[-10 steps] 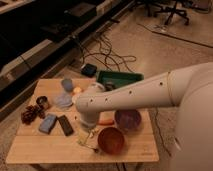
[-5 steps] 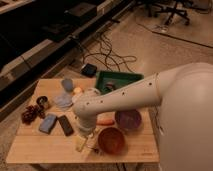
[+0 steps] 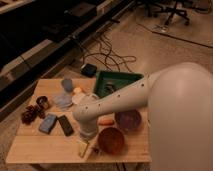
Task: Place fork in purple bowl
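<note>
The purple bowl [image 3: 129,120] sits on the right part of the wooden table [image 3: 40,145], just behind the orange-red bowl [image 3: 111,140]. My white arm reaches in from the right. Its wrist hangs over the table's front middle, left of both bowls. The gripper [image 3: 86,136] points down below the wrist, its pale cream finger [image 3: 82,148] near the front edge, and I see nothing held in it. I cannot make out the fork; the arm covers the middle of the table.
A green tray [image 3: 117,82] stands at the back right. A blue sponge [image 3: 48,123], a black block [image 3: 65,125], dark grapes [image 3: 30,114], a small can [image 3: 42,102] and a grey-blue cup [image 3: 67,85] fill the left half. An orange piece [image 3: 106,121] lies between arm and purple bowl. Cables run across the floor behind.
The arm's wrist has come down and forward, from over the table's middle toward the front edge beside the orange-red bowl. The objects on the table have not moved.
</note>
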